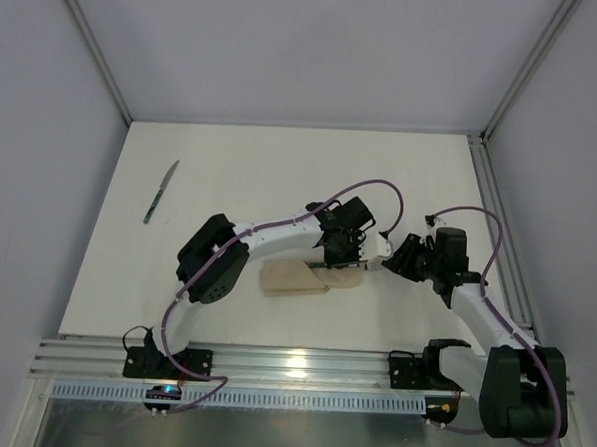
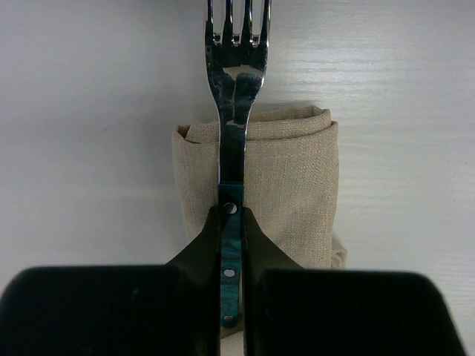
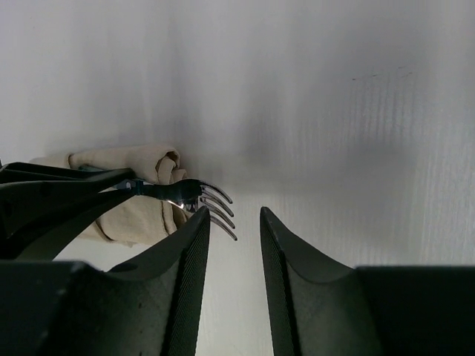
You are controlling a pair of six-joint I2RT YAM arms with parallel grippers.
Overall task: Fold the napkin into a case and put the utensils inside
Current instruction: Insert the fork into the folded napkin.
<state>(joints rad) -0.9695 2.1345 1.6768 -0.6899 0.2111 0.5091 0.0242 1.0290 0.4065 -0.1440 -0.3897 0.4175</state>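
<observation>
Steel-stiff, slippery fork (image 2: pixel 236 111), clamped at its teal handle by the left fingers (image 2: pixel 199 252); soft case (image 2: pixel 297 185) just beyond them should yield easily; right fingers (image 3: pixel 185 259) parted, empty.

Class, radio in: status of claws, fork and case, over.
Left claw shut on fork, held over case. Right claw open, empty, alongside. Knife far left, untouched. Nothing blocking.

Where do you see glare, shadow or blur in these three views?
Top external: glare patches on the metal rail. Left wrist: mirror reflections on the fork, napkin weave sharp. Right wrist: the right pincer is a dark, underlit mass.
</observation>
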